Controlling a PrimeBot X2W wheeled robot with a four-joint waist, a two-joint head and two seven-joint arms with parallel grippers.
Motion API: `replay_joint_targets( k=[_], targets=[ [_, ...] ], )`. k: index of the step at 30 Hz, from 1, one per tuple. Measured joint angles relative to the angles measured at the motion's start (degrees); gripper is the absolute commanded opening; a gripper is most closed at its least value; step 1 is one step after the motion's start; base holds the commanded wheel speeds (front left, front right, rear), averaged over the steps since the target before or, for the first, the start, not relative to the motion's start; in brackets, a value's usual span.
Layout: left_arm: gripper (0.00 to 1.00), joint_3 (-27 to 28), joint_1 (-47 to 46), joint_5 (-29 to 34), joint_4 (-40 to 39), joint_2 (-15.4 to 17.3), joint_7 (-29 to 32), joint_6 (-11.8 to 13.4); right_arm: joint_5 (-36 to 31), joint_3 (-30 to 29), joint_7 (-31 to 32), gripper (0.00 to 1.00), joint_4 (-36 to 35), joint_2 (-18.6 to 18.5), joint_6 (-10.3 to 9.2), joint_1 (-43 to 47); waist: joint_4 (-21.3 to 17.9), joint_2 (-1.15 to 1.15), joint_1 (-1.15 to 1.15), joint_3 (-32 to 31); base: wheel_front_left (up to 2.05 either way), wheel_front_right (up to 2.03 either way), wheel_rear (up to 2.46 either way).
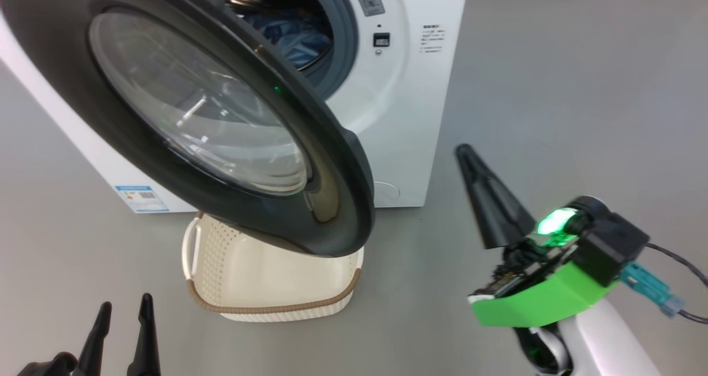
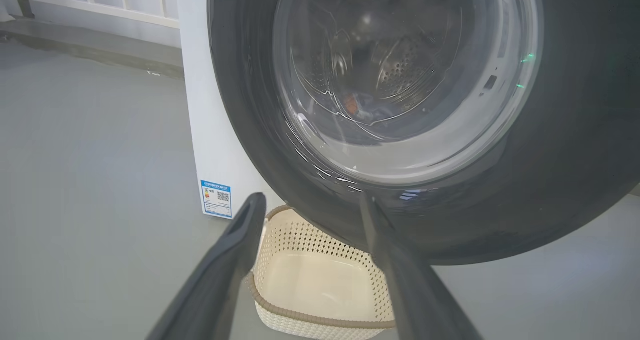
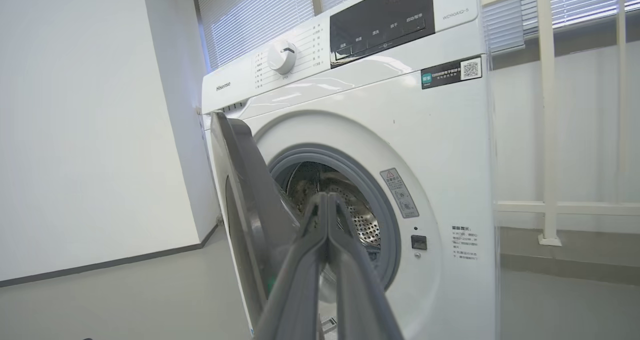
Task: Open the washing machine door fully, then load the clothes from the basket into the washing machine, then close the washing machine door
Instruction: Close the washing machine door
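While right gripper [image 1: 463,153] (lower right) has jaws pressed together, empty, left gripper [image 1: 126,305] at lower left has jaws spread wide, empty too; washing machine door [image 1: 332,160] hangs ajar over basket [image 1: 265,309], clothes [image 1: 293,38] inside washing machine [image 1: 409,116], top centre.

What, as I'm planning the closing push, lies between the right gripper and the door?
No object: in the head view, floor and the washing machine front fill the gap between right gripper and door.

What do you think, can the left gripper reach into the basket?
Probably yes: the open left gripper has bare floor between it and the basket; the washing machine door overhangs just its far part.
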Motion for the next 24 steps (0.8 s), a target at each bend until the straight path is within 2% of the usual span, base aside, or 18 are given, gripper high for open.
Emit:
replay_joint_targets(
  k=[7,15,24],
  targets=[
    [1.0,-0.1,-0.03,0.01,-0.04,-0.43,0.01,0.0,1.51,7.57,0.0,0.0,1.68,0.87,0.0,-2.27,1.93,0.0,0.0,0.34,0.0,0.0,0.0],
    [1.0,-0.73,-0.59,-0.45,0.03,-1.6,0.01,0.0,3.32,15.17,0.0,0.0,11.84,0.77,0.0,-3.23,3.9,0.0,0.0,2.01,0.0,0.0,0.0],
    [1.0,-1.41,-2.5,-1.05,0.3,-1.7,0.0,0.0,3.77,16.68,0.0,0.0,19.95,0.92,0.0,-6.62,5.53,0.0,0.0,4.52,0.0,0.0,0.0]
  ],
)
